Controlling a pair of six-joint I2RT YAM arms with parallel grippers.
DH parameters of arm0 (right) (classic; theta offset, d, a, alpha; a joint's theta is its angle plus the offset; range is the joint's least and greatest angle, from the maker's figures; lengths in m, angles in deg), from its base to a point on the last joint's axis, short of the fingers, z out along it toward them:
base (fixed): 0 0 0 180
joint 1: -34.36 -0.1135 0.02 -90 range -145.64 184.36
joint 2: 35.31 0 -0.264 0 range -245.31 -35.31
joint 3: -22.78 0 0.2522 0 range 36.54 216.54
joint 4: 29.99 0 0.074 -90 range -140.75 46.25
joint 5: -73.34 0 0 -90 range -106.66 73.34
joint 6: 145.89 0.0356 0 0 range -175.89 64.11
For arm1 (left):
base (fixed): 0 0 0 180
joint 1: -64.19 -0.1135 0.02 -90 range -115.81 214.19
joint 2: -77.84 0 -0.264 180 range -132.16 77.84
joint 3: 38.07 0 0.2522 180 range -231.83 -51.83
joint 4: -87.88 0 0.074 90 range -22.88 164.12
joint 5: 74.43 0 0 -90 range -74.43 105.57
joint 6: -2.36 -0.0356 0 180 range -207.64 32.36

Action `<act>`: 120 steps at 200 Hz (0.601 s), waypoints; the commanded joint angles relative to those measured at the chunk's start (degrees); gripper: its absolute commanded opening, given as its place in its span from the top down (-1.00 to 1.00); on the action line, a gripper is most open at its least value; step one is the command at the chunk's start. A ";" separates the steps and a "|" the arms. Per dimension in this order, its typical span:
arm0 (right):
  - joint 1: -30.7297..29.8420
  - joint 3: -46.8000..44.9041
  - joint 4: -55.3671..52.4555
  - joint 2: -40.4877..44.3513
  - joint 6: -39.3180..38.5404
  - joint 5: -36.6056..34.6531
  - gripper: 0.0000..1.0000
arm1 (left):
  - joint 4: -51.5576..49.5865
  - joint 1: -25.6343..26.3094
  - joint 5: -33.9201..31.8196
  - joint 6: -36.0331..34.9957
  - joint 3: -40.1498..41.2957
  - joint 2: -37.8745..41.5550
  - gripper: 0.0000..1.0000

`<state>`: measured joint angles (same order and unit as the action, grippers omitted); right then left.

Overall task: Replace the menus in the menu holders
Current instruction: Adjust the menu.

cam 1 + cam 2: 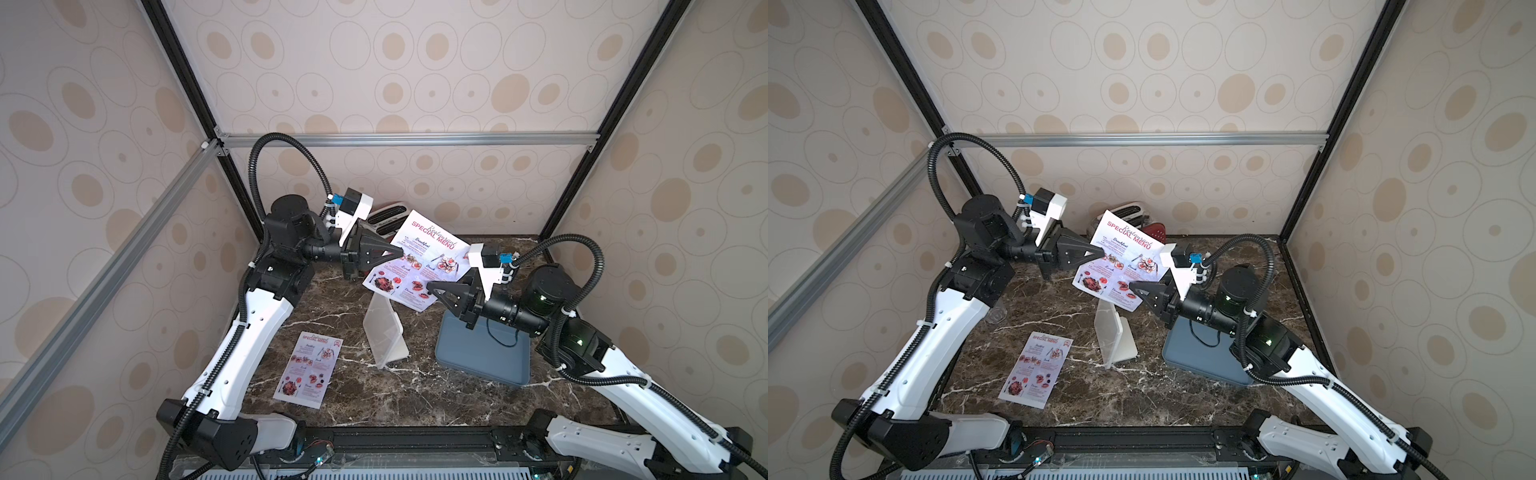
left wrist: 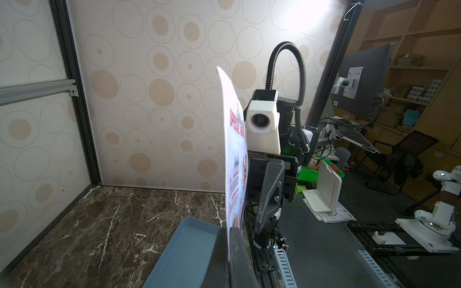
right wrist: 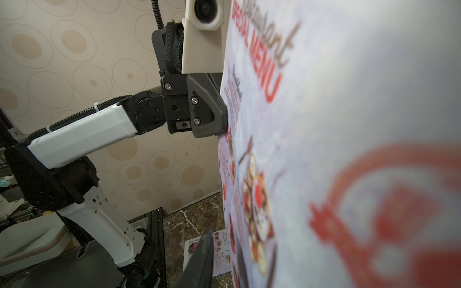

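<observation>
Pinching a seemingly light, floppy menu [image 1: 432,249] by its side edge, the clamped left gripper [image 1: 400,252] holds it above the menu holder [image 1: 384,328]; the right gripper [image 1: 430,286] meets the right edge, its grip unclear.

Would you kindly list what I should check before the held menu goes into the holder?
1. Left hand pinches the held menu: ok.
2. Right hand grips its right edge: cannot tell.
3. Menu holder stands upright and empty: ok.
4. Held menu lined up with holder's slot: cannot tell.
5. Spare menu lies flat, apart from the holder: ok.
6. Tray apart from the holder: ok.
</observation>
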<state>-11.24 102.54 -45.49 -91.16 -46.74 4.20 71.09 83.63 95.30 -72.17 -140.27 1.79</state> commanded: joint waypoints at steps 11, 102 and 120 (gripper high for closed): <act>-0.21 1.37 2.27 -0.53 -0.05 1.04 0.76 | -0.01 0.04 0.35 0.56 -1.03 1.17 1.00; -4.02 1.91 -7.74 -3.58 0.43 -12.34 1.00 | 1.04 -0.02 -58.74 5.72 19.59 18.22 -0.99; -7.28 0.96 -5.07 -4.51 3.54 -11.58 1.00 | -7.34 0.04 -79.12 12.93 22.27 22.60 -0.99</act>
<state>-14.89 103.48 -51.13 -94.53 -46.28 -5.22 69.61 83.76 50.82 -67.93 -119.81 19.10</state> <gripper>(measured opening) 0.044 0.993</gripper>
